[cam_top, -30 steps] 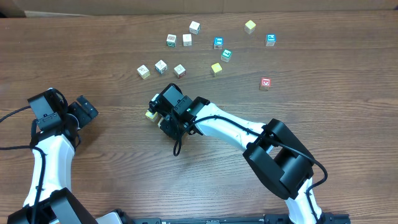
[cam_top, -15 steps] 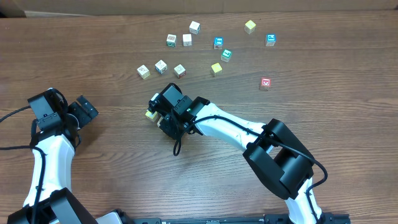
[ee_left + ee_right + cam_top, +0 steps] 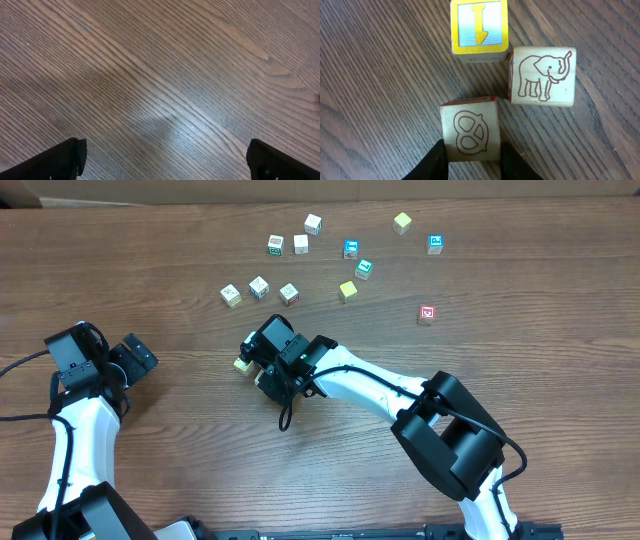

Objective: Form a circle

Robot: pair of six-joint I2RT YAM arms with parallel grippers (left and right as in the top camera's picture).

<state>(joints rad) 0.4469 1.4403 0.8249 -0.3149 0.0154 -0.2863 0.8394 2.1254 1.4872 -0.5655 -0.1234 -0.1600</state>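
Next to nothing had moved since the earlier overhead frames: right arm held the same spot, scattered cubes unchanged. Right pincer (image 3: 472,161) was clamped on the pretzel cube (image 3: 470,129), one finger flat against each side face, low on the block. Just beyond it, the elephant cube (image 3: 542,75) stood corner to corner with the pretzel cube, and the yellow-framed cube (image 3: 480,27) sat beside the elephant's top edge. These made up the circle (image 3: 246,364), lying under the right wrist near mid-desk; a fourth member did not show in the wrist view. Judged the blocks light, rigid wood with smooth printed faces, not fragile, apt to slide on the desk (image 3: 520,280) grain. Best hold: opposite flat sides, squarely, since a corner grip would likely twist the block and knock its neighbours. Left pincer (image 3: 165,160) stood wide apart and empty over bare wood, well off to the left. Loose cubes (image 3: 300,245) lay farther back.
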